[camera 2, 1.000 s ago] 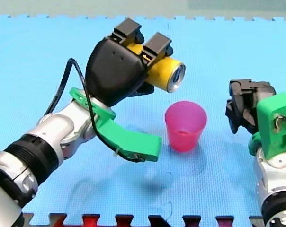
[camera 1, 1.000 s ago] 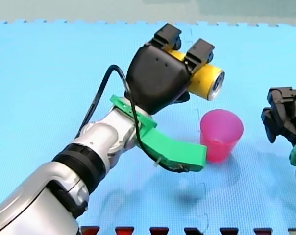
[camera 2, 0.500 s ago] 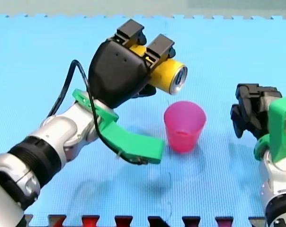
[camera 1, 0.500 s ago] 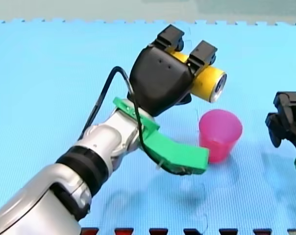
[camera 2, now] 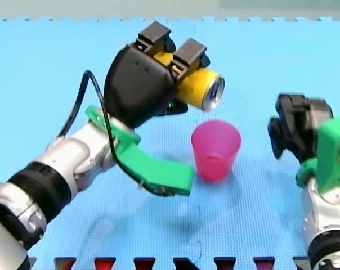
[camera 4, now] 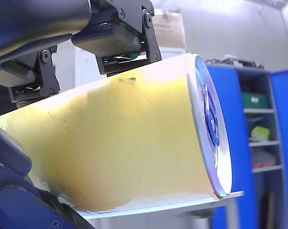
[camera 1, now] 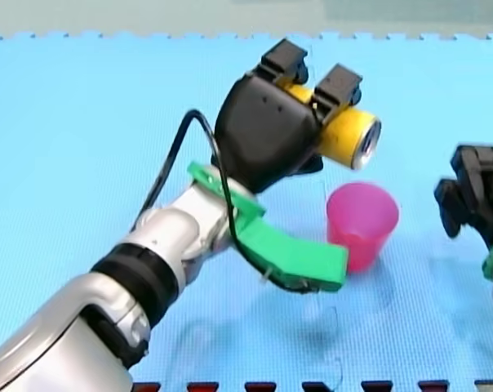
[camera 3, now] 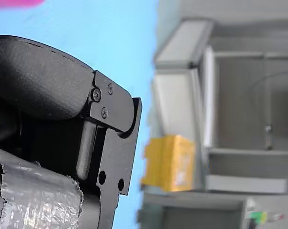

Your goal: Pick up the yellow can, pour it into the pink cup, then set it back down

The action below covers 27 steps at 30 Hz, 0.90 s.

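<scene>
The yellow can (camera 1: 350, 136) is tipped almost onto its side, silver lid outward, clamped in the left hand's (camera 1: 271, 139) fingers (camera 1: 338, 84) just above the pink cup (camera 1: 361, 224). The right hand (camera 1: 471, 192), curled on nothing, is right of the cup. Since 1 second ago the can has barely moved

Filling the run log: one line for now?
phase: pour | left hand: grips can, tipped, above cup | right hand: shut, right of cup | cup: upright
</scene>
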Motion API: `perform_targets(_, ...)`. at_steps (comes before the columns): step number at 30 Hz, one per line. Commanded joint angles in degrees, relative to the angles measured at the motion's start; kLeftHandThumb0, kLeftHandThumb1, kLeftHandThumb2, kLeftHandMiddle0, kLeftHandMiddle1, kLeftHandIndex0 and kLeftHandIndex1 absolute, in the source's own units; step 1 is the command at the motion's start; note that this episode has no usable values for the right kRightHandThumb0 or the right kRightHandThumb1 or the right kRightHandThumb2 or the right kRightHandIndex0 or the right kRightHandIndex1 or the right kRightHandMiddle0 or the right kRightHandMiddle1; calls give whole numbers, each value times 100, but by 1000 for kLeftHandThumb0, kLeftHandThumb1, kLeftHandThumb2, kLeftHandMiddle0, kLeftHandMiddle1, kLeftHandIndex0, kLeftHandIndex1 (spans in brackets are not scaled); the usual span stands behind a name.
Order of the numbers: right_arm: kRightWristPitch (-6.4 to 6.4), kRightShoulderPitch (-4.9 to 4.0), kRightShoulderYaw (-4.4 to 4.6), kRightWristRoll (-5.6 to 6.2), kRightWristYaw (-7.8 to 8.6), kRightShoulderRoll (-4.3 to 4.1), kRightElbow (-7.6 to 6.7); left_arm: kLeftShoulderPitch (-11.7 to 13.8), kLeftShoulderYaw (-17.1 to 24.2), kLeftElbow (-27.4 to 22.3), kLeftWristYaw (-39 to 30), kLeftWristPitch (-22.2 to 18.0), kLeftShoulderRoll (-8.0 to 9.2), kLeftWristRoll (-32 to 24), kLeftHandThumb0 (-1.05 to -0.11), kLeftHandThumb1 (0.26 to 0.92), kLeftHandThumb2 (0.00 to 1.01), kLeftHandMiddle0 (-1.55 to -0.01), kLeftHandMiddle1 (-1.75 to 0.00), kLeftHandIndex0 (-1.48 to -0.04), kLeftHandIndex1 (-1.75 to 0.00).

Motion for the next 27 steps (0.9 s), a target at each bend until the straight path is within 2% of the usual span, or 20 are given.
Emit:
perform_targets(1, 432, -98, -143, 81, 41, -365, 274, 65, 242, 63, 173, -216, 61, -252, -437, 895, 3, -841, -1746, -636, -1545)
perform_targets(2, 615, -180, -123, 16, -54, -423, 380, 75, 311, 119, 225, -313, 46, -341, -438, 891, 3, -845, -1746, -700, -1410)
perform_targets(3, 653, -201, -45, -108, -231, -418, 403, 83, 395, 207, 275, -445, 29, -454, -446, 888, 2, -849, -1746, -777, -1229)
perform_targets(4, 632, -193, 35, -227, -399, -398, 390, 88, 467, 292, 316, -576, 14, -557, -463, 878, 2, -853, -1746, -930, -817)
perform_targets(6, 545, -127, 199, -457, -707, -354, 284, 119, 624, 417, 321, -924, -10, -794, -479, 871, 1, -857, -1746, -1099, -368)
perform_targets(7, 564, -125, 258, -541, -829, -351, 257, 127, 690, 458, 298, -1070, -18, -892, -496, 869, 0, -872, -1548, -1145, -182)
perform_targets(8, 609, -134, 310, -620, -948, -354, 240, 144, 765, 492, 260, -1223, -17, -996, -499, 866, 0, -908, -1317, -1170, -102)
perform_targets(9, 655, -147, 346, -679, -1044, -361, 232, 163, 844, 522, 211, -1365, -20, -1098, -498, 857, 2, -950, -973, -1182, -55)
perform_targets(10, 690, -154, 372, -723, -1119, -368, 226, 193, 939, 542, 135, -1513, -25, -1222, -498, 843, 2, -1036, -558, -1184, -22)
perform_targets(11, 715, -157, 389, -750, -1169, -373, 219, 229, 1040, 556, 42, -1666, -27, -1357, -499, 837, 1, -1102, -352, -1179, -11)
perform_targets(13, 742, -157, 399, -764, -1204, -382, 210, 288, 1200, 567, -114, -1891, -34, -1566, -492, 825, 1, -1197, -153, -1173, -2)
perform_targets(21, 734, -143, 336, -673, -1113, -399, 210, 460, 1668, 541, -412, -2419, -132, -2037, -444, 797, 0, -1274, -70, -1185, -6)
perform_targets(27, 761, -147, 304, -617, -1066, -402, 199, 568, 1888, 537, -701, -2629, -178, -2215, -426, 787, 0, -1283, -46, -1201, -7)
